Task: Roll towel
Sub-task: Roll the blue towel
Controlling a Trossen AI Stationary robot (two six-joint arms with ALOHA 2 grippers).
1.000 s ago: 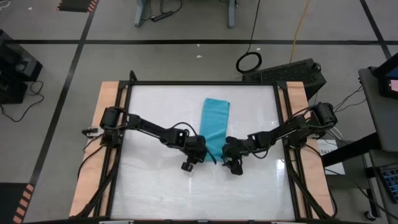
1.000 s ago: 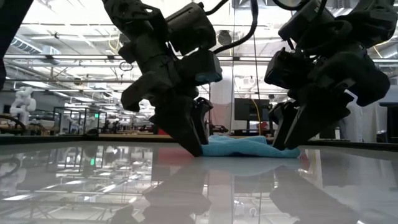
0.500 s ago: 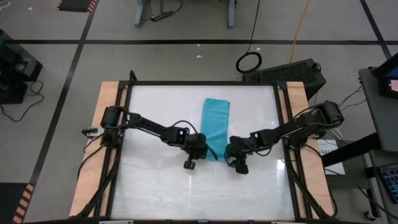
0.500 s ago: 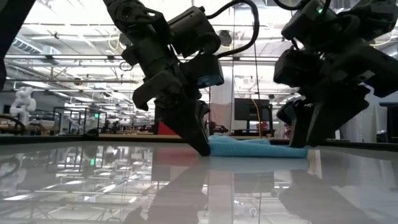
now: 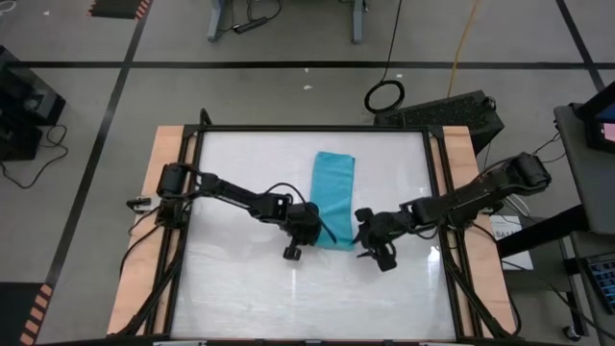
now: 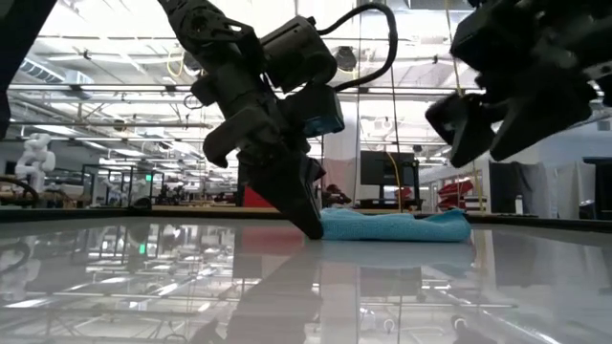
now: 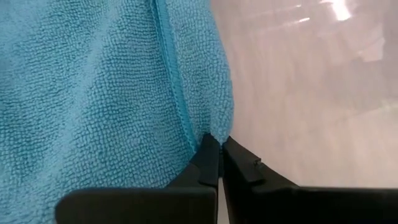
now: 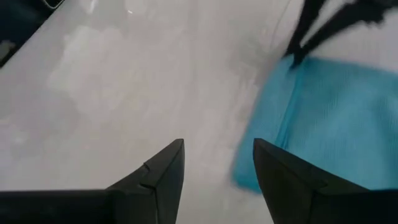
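Note:
The turquoise towel (image 5: 333, 197) lies flat on the white table as a long narrow strip running from far to near; the low view shows its near end (image 6: 397, 225). My left gripper (image 5: 307, 242) stands at the strip's near left corner, its tips down at the table (image 6: 314, 227), shut on the cloth. My right gripper (image 5: 361, 237) hangs open above the table just right of the towel's near end, touching nothing (image 8: 217, 146). It sits high in the low view (image 6: 464, 134). The right wrist view also shows the towel (image 8: 329, 118). My left gripper pinches the towel's near left corner (image 7: 214, 132) between its two fingertips, right where the hem seam ends. The fingers (image 6: 304, 196) slant down from the table's left. The corner stays down on the table, and the rest of the towel (image 7: 93, 93) lies flat.
Bare white tabletop (image 5: 307, 298) stretches toward the near edge, and more lies on either side of the towel. Wooden side rails (image 5: 159, 192) and a black frame (image 5: 317, 128) bound the table.
My left gripper has shut on the towel's near left corner, staying low at the table. My right gripper has risen off the table and drawn back toward the table's right edge, away from the towel, still open. The towel's near end now lies flatter.

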